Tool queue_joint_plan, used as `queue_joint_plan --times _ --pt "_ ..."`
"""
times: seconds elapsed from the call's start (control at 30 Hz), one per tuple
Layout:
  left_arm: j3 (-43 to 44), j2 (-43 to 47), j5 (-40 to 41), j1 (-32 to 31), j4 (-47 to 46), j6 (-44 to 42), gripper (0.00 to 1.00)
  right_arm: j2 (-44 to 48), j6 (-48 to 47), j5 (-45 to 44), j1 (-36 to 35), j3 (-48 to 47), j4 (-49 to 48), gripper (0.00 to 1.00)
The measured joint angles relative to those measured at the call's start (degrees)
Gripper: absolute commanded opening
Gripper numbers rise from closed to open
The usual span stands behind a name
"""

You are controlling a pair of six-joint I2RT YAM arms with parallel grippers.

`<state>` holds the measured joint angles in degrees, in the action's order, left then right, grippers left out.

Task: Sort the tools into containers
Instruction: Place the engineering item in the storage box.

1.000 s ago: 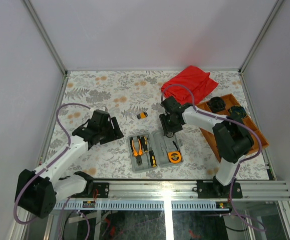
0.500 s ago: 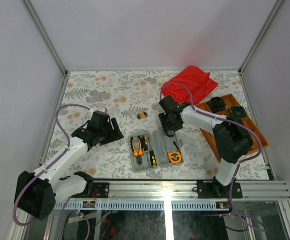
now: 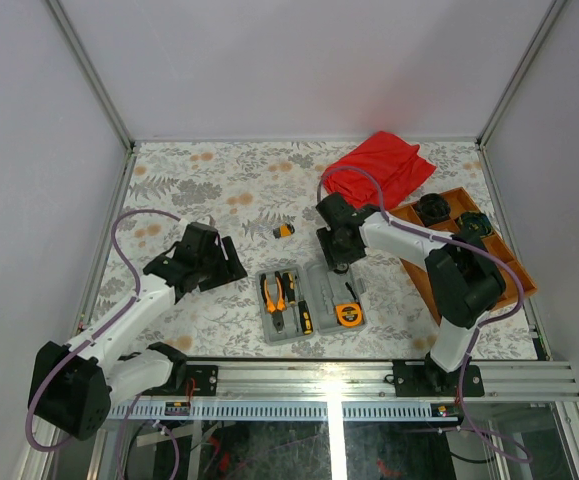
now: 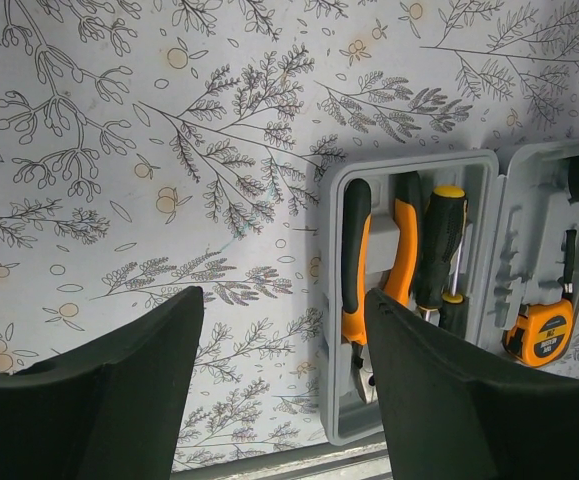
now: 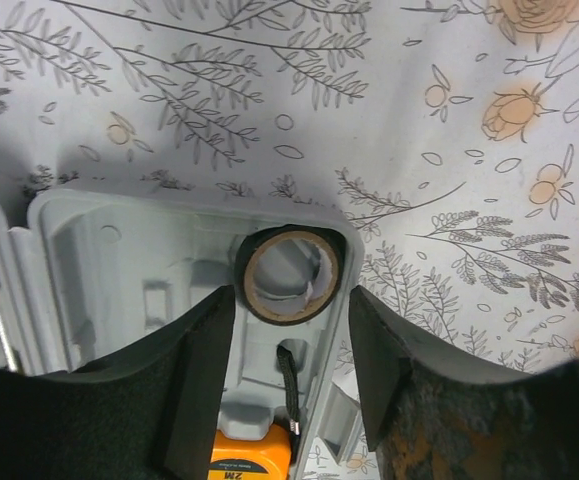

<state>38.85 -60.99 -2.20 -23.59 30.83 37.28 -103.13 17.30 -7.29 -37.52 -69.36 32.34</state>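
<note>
The two grey containers (image 3: pixel 321 287) lie joined as one open case. The left tray (image 4: pixel 332 210) holds orange-handled pliers (image 4: pixel 353 268) and screwdrivers (image 4: pixel 441 238). An orange tape measure (image 5: pixel 250 456) sits in the right tray (image 5: pixel 119 262), also seen as the tape measure (image 3: pixel 348 314). A tiny orange-black piece (image 3: pixel 284 231) lies on the table beyond the case. My right gripper (image 5: pixel 292 300) is open over that tray's far corner, its fingers either side of a black tape roll (image 5: pixel 291 243) resting there. My left gripper (image 4: pixel 281 300) is open and empty above the table, left of the case.
A red cloth (image 3: pixel 379 165) lies at the back right. An orange-brown divided tray (image 3: pixel 489 265) with black round parts stands on the right. The table carries a flowered cover (image 3: pixel 219 190). A metal rail (image 3: pixel 329 375) runs along the near edge.
The right gripper's jaws have widened a little around the black tape roll and the arm has shifted slightly away. The left arm has barely moved.
</note>
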Motion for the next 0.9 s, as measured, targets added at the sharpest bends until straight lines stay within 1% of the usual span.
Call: queue_joint_plan --times 0.17,0.3,0.67,0.9 --pt "-0.37 0.00 -0.24 -0.04 -0.26 0.07 0.64 1.44 -0.37 1.86 -0.04 0.24 -1.03 0.40" --pt "-0.70 0.00 -0.42 -0.26 -0.42 0.33 0.64 1.97 -0.46 2.49 -0.04 0.24 -1.92 0.32" --pt "-1.09 -0.04 -0.42 -0.79 -0.70 0.46 0.65 1.77 -0.50 4.46 -0.07 0.24 -2.12 0.22" --pt "-1.11 -0.52 -0.44 -1.14 -0.98 0.46 0.64 0.39 -0.63 4.94 -0.09 0.24 -2.03 0.14"
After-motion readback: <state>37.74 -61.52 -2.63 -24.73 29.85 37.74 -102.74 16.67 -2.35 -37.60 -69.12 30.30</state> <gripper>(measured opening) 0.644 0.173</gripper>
